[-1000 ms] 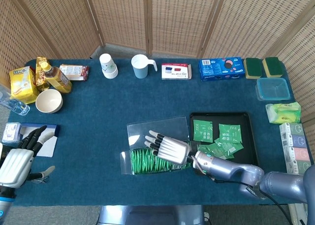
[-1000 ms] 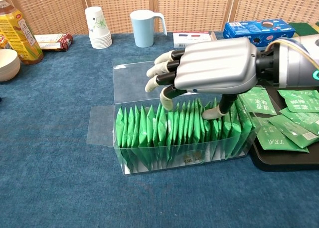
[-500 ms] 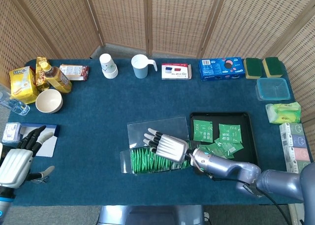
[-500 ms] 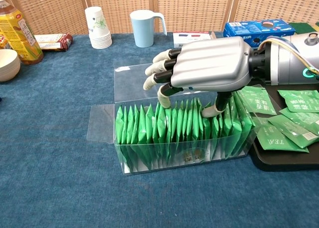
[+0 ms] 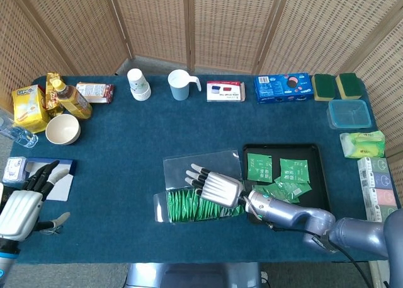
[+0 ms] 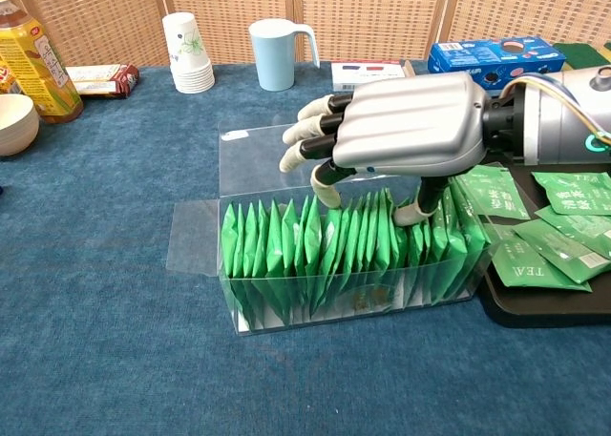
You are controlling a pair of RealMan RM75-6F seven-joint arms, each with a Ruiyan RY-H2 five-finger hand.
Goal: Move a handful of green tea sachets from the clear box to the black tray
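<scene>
Wicker screens back a table covered in blue cloth (image 5: 126,149), its far edge lined with cups, boxes and sponges. At the lower left of the head view the left hand (image 5: 24,201) lies idle with its fingers apart, holding nothing. Just right of centre, the clear box (image 6: 286,293) stands with its lid flap folded back, packed with upright green tea sachets (image 6: 315,250). Over it hangs the right hand (image 6: 401,131), fingers spread and curled downward, one fingertip and the thumb dipping among the sachet tops; whether they actually pinch any I cannot tell. Further right, touching the box's end, the black tray (image 5: 315,150) already holds a loose scatter of sachets. The risk I see lies in the tight packing: fingers pushed down may crumple the packets or wedge between them, and a lift could drag the light box along or spill sachets onto the cloth short of the tray.
</scene>
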